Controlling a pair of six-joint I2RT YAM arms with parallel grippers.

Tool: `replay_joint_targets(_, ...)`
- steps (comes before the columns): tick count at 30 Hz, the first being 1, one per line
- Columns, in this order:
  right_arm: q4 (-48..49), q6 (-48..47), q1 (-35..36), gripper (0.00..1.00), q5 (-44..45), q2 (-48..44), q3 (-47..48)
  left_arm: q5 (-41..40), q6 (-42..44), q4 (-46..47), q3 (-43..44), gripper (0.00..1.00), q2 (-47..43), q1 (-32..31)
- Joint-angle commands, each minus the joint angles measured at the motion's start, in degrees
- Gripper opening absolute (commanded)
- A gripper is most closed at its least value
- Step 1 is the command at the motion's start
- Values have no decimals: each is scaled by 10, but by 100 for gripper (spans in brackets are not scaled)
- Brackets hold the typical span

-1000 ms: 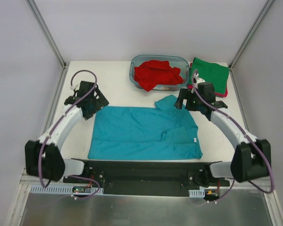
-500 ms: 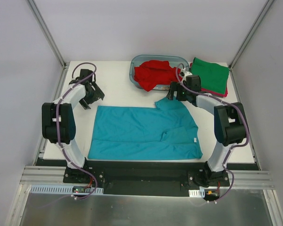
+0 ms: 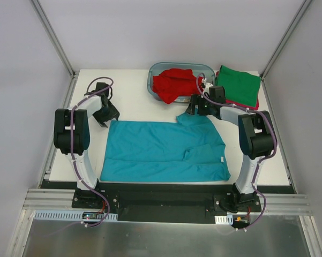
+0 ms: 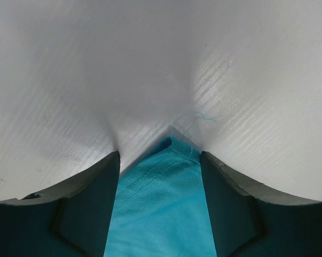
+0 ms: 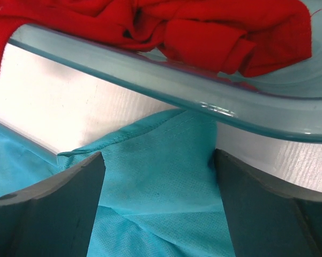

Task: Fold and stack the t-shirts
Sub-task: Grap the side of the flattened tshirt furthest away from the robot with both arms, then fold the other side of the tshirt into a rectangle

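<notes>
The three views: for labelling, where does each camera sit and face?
Top external: above and behind, looking down on the table; left arm and right arm show.
Left wrist: looks past the open left gripper at the teal t-shirt corner.
Right wrist: looks past the open right gripper at the tub rim and red t-shirt.
Shared: all views show the teal t-shirt.

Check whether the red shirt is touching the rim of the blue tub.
Touching. The right wrist view shows the red shirt piled in the tub, its cloth draped over the rim at left.
</notes>
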Motion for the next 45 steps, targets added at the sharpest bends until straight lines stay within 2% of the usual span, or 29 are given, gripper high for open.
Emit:
replay_joint_targets(1,20,-20,-2,79,-27,-2,22,-1,-12,-8,13,58,20,0)
replay_joint_targets(3,20,-22,-2,70,-26,-3,22,7,-8,-10,18,45,28,-1)
replay_joint_targets(9,4,-40,3,30,-7,-13,17,13,-8,-11,18,18,34,0)
replay_joint_targets(11,-4,-49,4,24,-7,-18,17,14,-6,-13,16,3,30,0)
replay_joint_targets(12,-6,-52,5,22,-9,-21,15,15,-5,-13,15,0,27,-1)
replay_joint_targets(25,-9,-85,14,8,-58,-120,-51,39,11,-8,-37,0,-65,-3)
replay_joint_targets(38,-54,-94,30,8,-81,-306,-185,10,28,23,-195,0,-268,-26)
replay_joint_targets(45,-96,-95,37,8,-89,-433,-257,29,16,46,-292,0,-367,-27)
